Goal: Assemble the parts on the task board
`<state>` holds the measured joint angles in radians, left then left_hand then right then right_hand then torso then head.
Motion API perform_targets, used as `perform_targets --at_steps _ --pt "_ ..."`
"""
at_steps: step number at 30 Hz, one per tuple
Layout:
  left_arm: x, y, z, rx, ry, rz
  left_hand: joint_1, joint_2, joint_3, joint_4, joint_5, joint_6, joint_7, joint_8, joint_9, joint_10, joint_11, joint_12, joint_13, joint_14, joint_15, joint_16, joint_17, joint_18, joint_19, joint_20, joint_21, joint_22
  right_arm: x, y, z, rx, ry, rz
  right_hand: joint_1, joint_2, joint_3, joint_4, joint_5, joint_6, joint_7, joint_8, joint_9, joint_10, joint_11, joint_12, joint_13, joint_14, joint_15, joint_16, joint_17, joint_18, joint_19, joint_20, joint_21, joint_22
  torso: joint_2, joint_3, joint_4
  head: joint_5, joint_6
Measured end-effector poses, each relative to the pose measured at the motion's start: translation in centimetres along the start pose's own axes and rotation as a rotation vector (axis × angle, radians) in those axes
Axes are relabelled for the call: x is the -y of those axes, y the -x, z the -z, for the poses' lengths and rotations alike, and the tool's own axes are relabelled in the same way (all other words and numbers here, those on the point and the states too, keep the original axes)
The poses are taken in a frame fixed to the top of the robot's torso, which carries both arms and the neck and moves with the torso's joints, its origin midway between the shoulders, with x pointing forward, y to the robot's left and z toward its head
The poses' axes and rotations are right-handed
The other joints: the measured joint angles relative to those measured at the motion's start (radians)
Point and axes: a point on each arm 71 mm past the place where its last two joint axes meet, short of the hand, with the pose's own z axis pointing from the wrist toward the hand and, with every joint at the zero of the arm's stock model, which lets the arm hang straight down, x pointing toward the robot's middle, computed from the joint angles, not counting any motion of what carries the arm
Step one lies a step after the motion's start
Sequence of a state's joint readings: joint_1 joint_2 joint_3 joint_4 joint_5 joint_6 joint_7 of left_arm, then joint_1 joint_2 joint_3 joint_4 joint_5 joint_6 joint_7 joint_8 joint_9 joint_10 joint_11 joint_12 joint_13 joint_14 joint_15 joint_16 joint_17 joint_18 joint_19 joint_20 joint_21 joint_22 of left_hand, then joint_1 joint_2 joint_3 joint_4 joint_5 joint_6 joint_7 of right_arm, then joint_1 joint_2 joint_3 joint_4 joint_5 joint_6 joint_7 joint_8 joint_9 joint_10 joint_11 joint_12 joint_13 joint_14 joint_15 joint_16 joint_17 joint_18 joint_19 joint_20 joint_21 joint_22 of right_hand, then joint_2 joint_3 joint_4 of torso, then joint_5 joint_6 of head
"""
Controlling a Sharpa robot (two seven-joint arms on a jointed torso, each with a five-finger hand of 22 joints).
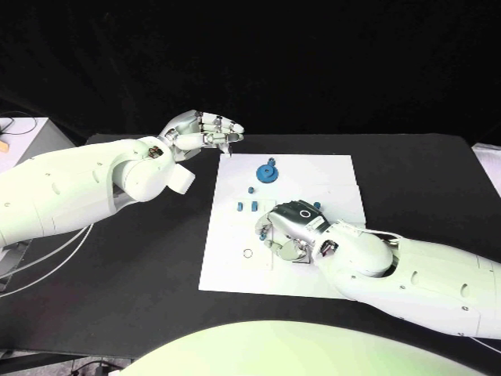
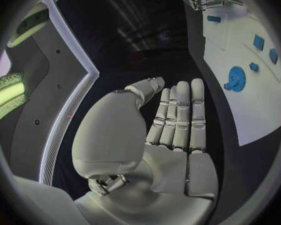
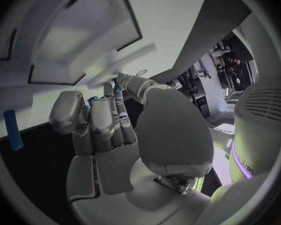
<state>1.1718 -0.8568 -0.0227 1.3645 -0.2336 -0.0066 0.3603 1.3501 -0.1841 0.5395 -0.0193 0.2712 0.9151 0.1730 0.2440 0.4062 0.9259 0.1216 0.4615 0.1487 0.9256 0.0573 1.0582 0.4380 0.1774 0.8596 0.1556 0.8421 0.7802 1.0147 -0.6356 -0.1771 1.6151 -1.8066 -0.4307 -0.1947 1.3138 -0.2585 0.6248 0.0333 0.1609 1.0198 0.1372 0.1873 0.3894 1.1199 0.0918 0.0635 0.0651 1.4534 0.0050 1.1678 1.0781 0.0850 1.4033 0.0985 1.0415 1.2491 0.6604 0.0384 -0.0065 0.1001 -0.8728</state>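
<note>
The right hand (image 1: pixel 286 233) is hovering low over the middle of the white board (image 1: pixel 318 168), fingers curled down among the small blue pieces (image 1: pixel 250 207); I cannot tell whether it is pinching one or closed on nothing. The left hand (image 1: pixel 206 131) is waiting open and empty off the board's far left corner, above the black desk (image 1: pixel 419 164). The risk now is those crowded fingers nudging neighbouring pieces out of place, or shifting the board itself, while the blue wheel (image 1: pixel 268 171) is sitting just beyond them.
</note>
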Motion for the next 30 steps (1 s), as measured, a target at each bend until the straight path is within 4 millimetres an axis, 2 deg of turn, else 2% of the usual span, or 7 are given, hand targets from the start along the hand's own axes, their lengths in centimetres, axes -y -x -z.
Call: perform_targets --at_steps 2,4,10,20,21,24,30 --pt "0.0 0.0 0.0 0.0 0.0 0.0 0.0 0.0 0.0 0.0 0.0 0.0 0.0 0.0 0.0 0.0 0.0 0.0 0.0 0.0 0.0 0.0 0.0 0.0 0.0 0.0 0.0 0.0 0.0 0.0 0.0 0.001 0.001 -0.002 0.002 -0.002 -0.009 -0.003 0.0 0.0 0.0 -0.006 -0.002 -0.015 0.003 0.002 0.002 -0.013 0.002 -0.008 -0.012 0.0 -0.013 0.002 -0.02 -0.01 0.0 0.0002 0.0001 -0.001 0.0" --pt "0.0 0.0 0.0 0.001 0.001 0.0 0.0 0.0 0.0 0.0 0.0 0.0 0.0 0.0 0.0 0.0 0.0 0.0 0.0 0.0 0.0 0.0 0.0 0.0 0.0 0.0 0.0 0.0 0.1 0.0 0.1 0.002 0.0 -0.004 0.002 -0.002 -0.011 -0.005 0.0 -0.007 0.0 -0.01 -0.003 -0.024 0.005 0.005 0.001 -0.022 0.007 -0.014 -0.024 0.015 -0.016 0.006 -0.038 -0.02 0.0 0.0006 0.0001 -0.001 0.0" --pt "0.0 0.1 0.0 0.001 0.004 0.0 0.0 0.0 0.0 0.0 0.0 0.0 0.0 0.0 0.0 0.0 0.0 0.0 0.0 0.0 0.0 0.0 0.0 0.0 0.0 0.0 0.0 0.0 0.3 0.0 0.2 0.016 -0.006 -0.011 0.016 0.0 -0.027 -0.01 0.0 -0.021 -0.001 -0.021 -0.008 -0.055 0.012 0.011 0.0 -0.045 0.009 -0.031 -0.054 0.015 -0.036 0.011 -0.077 -0.041 0.0 0.0007 0.0007 -0.002 0.0" --pt "-0.1 0.1 0.1 -0.003 0.01 0.001 0.0 0.0 0.0 0.0 0.0 0.0 0.0 0.0 0.0 0.0 0.0 -0.006 -0.001 0.0 0.0 0.0 0.0 0.0 0.0 0.0 0.0 0.0 0.4 0.7 1.1 0.072 -0.012 -0.038 0.029 0.006 -0.028 -0.011 0.008 -0.026 0.001 -0.027 -0.011 -0.055 0.012 0.039 0.004 -0.046 0.011 -0.028 -0.059 0.015 -0.036 0.011 -0.072 -0.034 0.0 0.0012 0.0007 -0.006 0.0" --pt "-0.1 0.1 0.1 -0.003 0.011 0.001 0.0 0.0 0.0 0.0 0.0 0.0 0.0 0.0 0.0 0.0 0.0 -0.006 -0.001 0.0 0.0 0.0 0.0 0.0 0.0 0.0 0.0 0.0 0.4 1.0 1.3 0.078 -0.014 -0.042 0.029 0.006 -0.028 -0.011 0.012 -0.026 0.001 -0.027 -0.011 -0.043 0.005 0.05 0.006 -0.046 0.01 -0.017 -0.054 0.015 -0.035 0.01 -0.055 -0.023 0.0 0.0012 0.0007 -0.008 0.0" --pt "-0.2 0.1 0.1 -0.004 0.012 0.002 0.0 0.0 0.0 0.0 0.0 0.0 0.0 0.0 0.0 0.0 0.0 -0.006 -0.001 0.0 0.0 0.0 0.0 0.0 0.0 0.0 0.0 0.0 1.1 2.3 1.8 0.1 -0.029 -0.051 0.029 0.006 -0.024 -0.008 0.012 -0.024 0.003 -0.031 -0.012 -0.025 0.003 0.064 0.006 -0.036 0.001 0.002 -0.041 0.015 -0.02 0.007 -0.021 -0.003 0.0 0.0012 0.0001 -0.012 0.0" --pt "-0.2 0.1 0.1 -0.004 0.015 0.002 0.0 0.0 0.0 0.0 0.0 0.0 0.0 0.0 0.0 0.0 0.0 -0.006 -0.001 0.0 0.0 0.0 0.0 0.0 0.0 0.0 0.0 0.0 4.2 6.3 2.9 0.123 -0.1 -0.065 0.029 0.005 -0.028 0.003 0.005 -0.025 0.008 -0.035 -0.012 -0.007 -0.003 0.078 0.005 -0.011 -0.001 0.035 -0.012 0.015 0.007 0.003 0.031 0.029 -0.001 0.0001 -0.0012 -0.025 0.0"
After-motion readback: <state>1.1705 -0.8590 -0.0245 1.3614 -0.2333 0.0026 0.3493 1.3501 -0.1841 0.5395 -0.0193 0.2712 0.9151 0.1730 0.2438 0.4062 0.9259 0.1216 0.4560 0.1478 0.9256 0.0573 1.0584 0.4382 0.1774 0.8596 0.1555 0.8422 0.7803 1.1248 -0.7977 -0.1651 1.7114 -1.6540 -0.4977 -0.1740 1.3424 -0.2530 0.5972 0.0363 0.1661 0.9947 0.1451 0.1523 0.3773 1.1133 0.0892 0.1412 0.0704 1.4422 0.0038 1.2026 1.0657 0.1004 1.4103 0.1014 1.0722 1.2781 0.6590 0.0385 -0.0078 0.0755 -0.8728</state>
